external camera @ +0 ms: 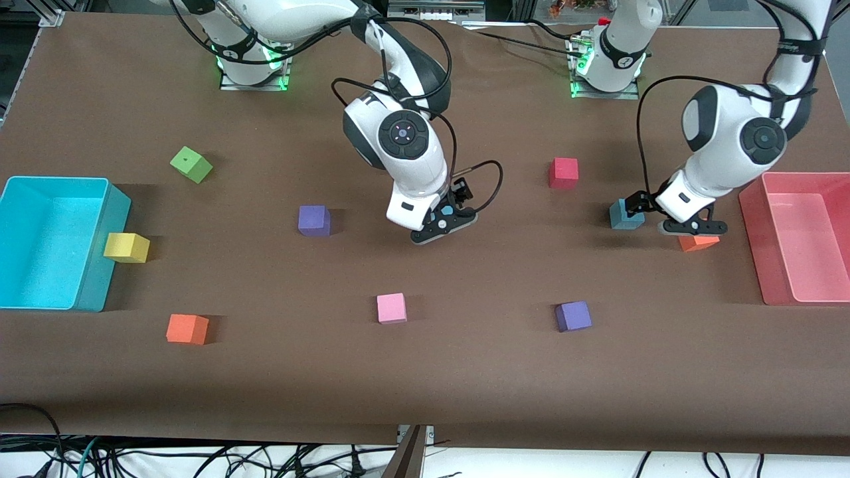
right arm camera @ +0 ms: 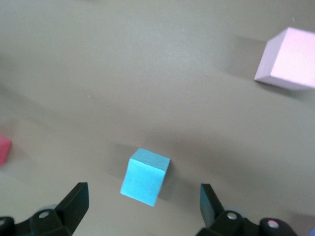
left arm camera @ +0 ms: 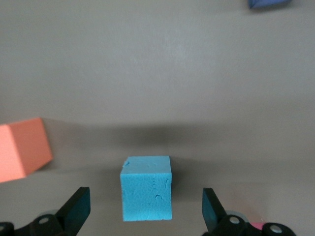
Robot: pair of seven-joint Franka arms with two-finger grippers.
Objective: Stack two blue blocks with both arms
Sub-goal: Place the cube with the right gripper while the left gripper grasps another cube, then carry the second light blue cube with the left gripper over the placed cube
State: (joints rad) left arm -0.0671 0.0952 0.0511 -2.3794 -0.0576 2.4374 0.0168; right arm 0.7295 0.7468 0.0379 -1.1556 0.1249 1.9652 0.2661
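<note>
My brown tabletop [external camera: 465, 372] has open room mid-span; the pink bin [external camera: 807, 239] crowds the left arm's end. Nothing is stacked or gripped. Left tool [left arm camera: 146, 209] hangs wide open over one blue block [external camera: 626, 214] near that bin, an orange cube [external camera: 698, 242] just beside; right tool [right arm camera: 142, 206], equally open, hangs over the other blue block [right arm camera: 145, 176], well apart from the bin.

One block [external camera: 626, 216] is sitting on the counter [external camera: 465, 372] toward the left arm's end, with the left gripper [left arm camera: 146, 209] hanging over it, fingers spread to either side. The other block [right arm camera: 144, 176] is lying near the counter's middle, under the right gripper [right arm camera: 142, 206], whose fingers are likewise standing apart.
</note>
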